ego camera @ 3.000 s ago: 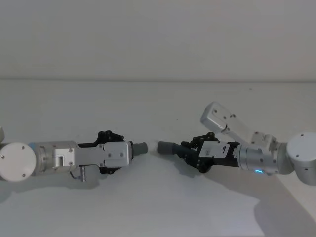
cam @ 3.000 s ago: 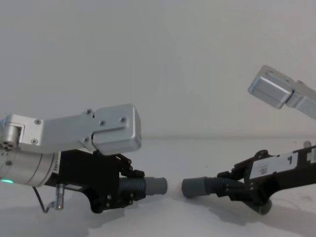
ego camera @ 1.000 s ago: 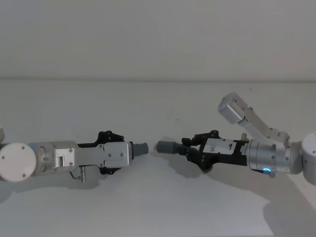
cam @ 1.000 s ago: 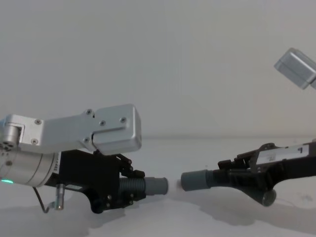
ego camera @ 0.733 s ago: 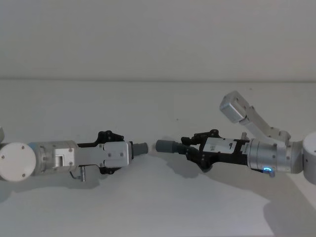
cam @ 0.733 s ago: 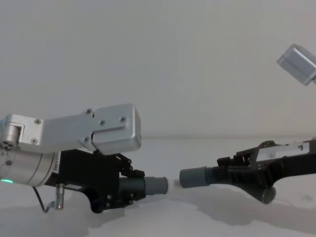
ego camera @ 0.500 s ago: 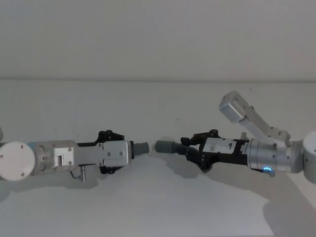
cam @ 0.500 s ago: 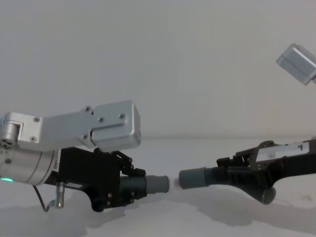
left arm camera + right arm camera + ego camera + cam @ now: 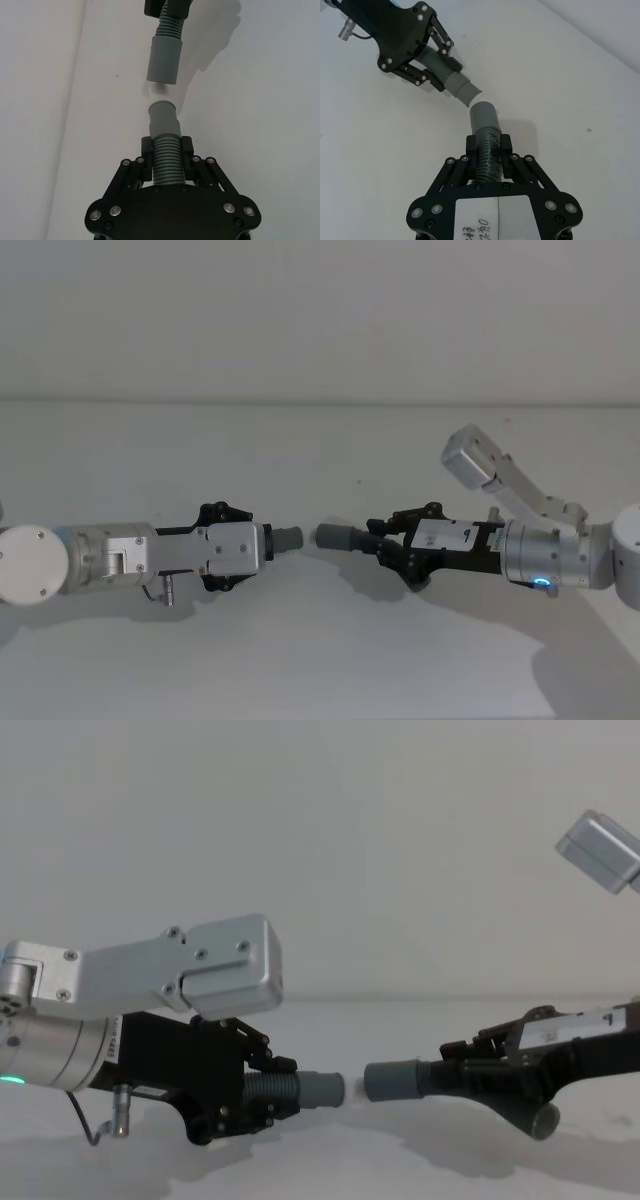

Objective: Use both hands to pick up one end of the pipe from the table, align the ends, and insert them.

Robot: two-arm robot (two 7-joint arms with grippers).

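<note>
grey cuffs face each other above the table (image 9: 320,660), a small gap between them; i see my left gripper (image 9: 262,1095) clamping one pipe piece (image 9: 166,157), right gripper (image 9: 478,1082) clamping the other (image 9: 486,150).

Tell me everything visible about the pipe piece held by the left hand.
The left pipe piece is a dark grey, plastic-looking tube with a ribbed section and a smooth, lighter cuff at its free end. The left hand clamps it on the ribs, holding it roughly level above the table. Its cuff faces the cuff of the right pipe piece, held by the right hand. A small gap separates the ends, not yet inserted.
</note>
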